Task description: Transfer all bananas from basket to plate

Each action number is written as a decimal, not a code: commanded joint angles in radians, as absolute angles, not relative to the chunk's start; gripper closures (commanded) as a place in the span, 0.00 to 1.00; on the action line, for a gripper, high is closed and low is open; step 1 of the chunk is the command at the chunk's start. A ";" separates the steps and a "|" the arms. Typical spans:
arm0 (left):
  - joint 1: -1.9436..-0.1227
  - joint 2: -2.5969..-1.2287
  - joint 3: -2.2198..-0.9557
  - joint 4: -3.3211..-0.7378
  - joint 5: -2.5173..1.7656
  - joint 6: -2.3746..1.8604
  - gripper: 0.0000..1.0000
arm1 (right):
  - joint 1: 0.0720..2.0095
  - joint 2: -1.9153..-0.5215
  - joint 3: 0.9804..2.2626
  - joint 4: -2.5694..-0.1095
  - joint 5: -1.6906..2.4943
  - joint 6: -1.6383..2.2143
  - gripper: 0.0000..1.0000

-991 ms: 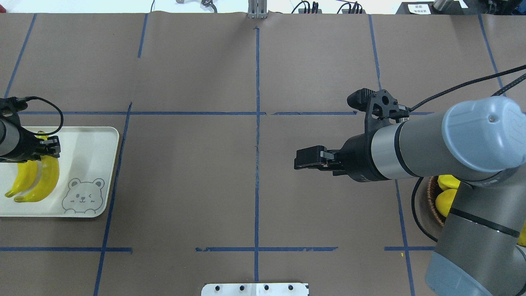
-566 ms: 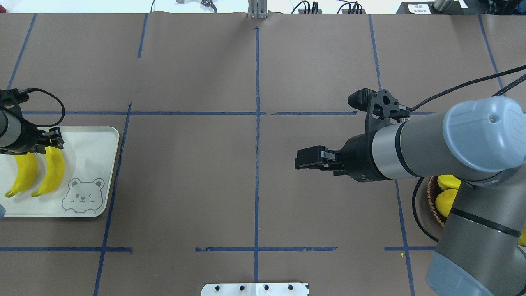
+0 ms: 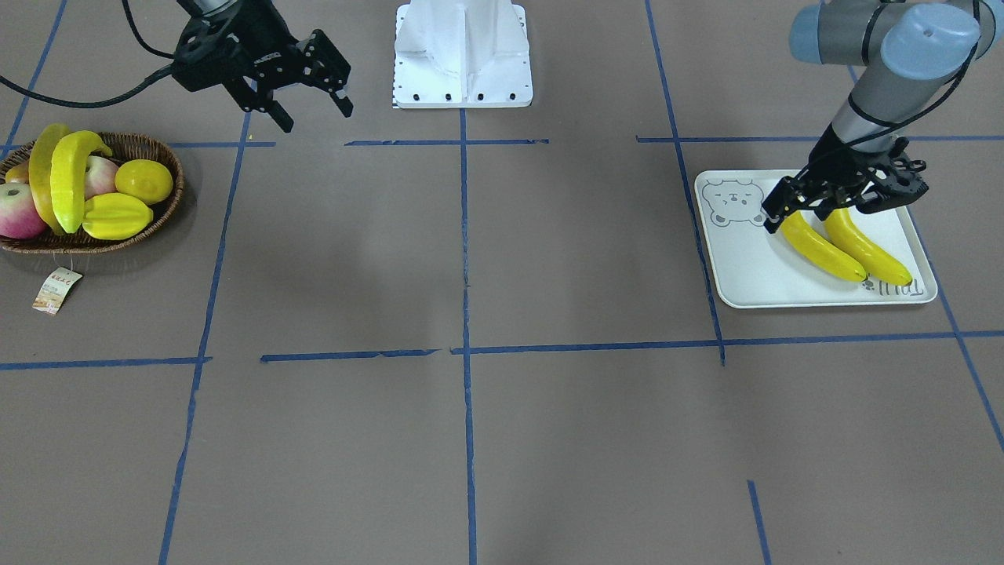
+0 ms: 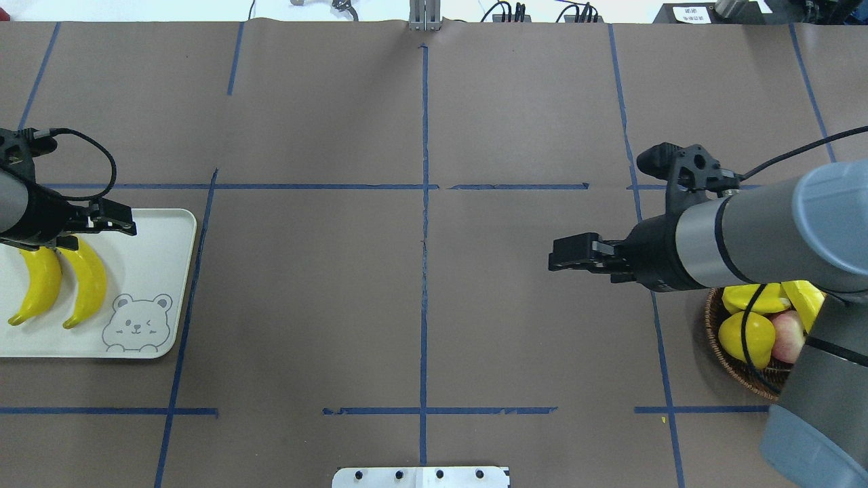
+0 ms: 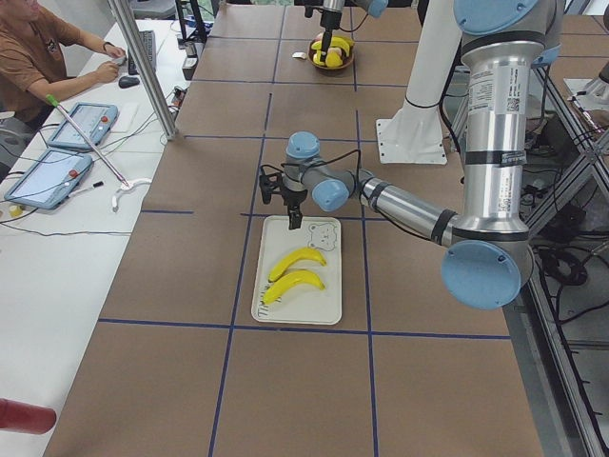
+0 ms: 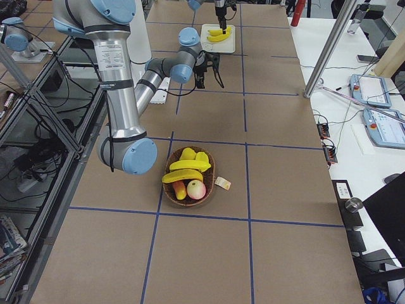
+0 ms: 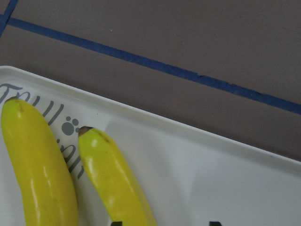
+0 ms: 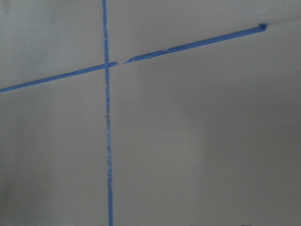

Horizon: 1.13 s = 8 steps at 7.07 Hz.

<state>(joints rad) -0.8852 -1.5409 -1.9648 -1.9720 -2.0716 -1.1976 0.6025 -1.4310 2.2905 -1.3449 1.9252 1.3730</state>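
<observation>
Lying side by side on the plate (image 3: pixel 749 271), two bananas (image 3: pixel 823 253) have a narrow gap between them. Their dark tips point toward the operators' edge of the table (image 3: pixel 549 259), and one tip reaches the grey lettering (image 7: pixel 51 117). The plate sits at the robot's left end of the table, nearer the robot's edge than the operators' edge. Its bear drawing (image 3: pixel 732 202) is in the corner nearest the table's middle and the robot.

The left gripper (image 3: pixel 812 216) hangs low over the stem ends of these bananas, jaws released and spread wide, grasping nothing. In the left wrist view both fruits rest flat on the tray surface.

At the robot's right end of the table, also toward the robot's edge, stands the wicker basket (image 3: pixel 110 243). Two more bananas (image 3: pixel 67 180) arch over the rest of its fruit: a lemon (image 3: pixel 143 180), a starfruit (image 3: pixel 116 216) and two apples (image 3: pixel 16 212). A paper tag (image 3: pixel 56 289) lies on the table just beside the basket, on the operators' side.

The right gripper (image 3: pixel 315 118) hovers above bare table between the basket and the white base plate (image 3: pixel 463 55), well apart from the fruit. Its jaws are parted and empty.
</observation>
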 commanded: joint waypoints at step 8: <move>-0.865 -1.657 -1.994 -1.970 -2.117 -1.282 0.00 | 0.762 -1.976 2.337 -1.330 1.919 0.985 0.00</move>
<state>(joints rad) -0.8677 -1.6526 -1.9943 -1.9696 -2.1174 -1.2823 0.7329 -1.9576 2.3716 -1.3352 1.9144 1.0588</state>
